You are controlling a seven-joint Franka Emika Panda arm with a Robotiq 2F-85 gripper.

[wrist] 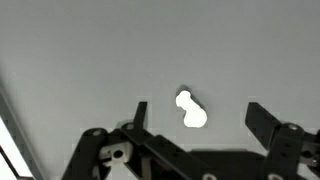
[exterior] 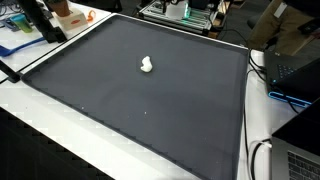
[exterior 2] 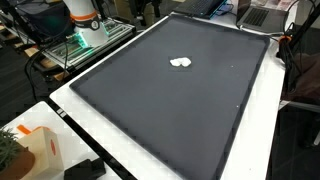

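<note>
Hand spread wide, gripping nothing; white lump lies on dark mat between the fingers, touching neither; long axis runs upper-left to lower-right in wrist view, narrower end up-left; in an exterior view lump sits mid-mat.

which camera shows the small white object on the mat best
The wrist view: the small white object looks largest there, lumpy outline clear, framed between the open jaws. Both exterior views show it only as a tiny white blob on the dark mat.
</note>
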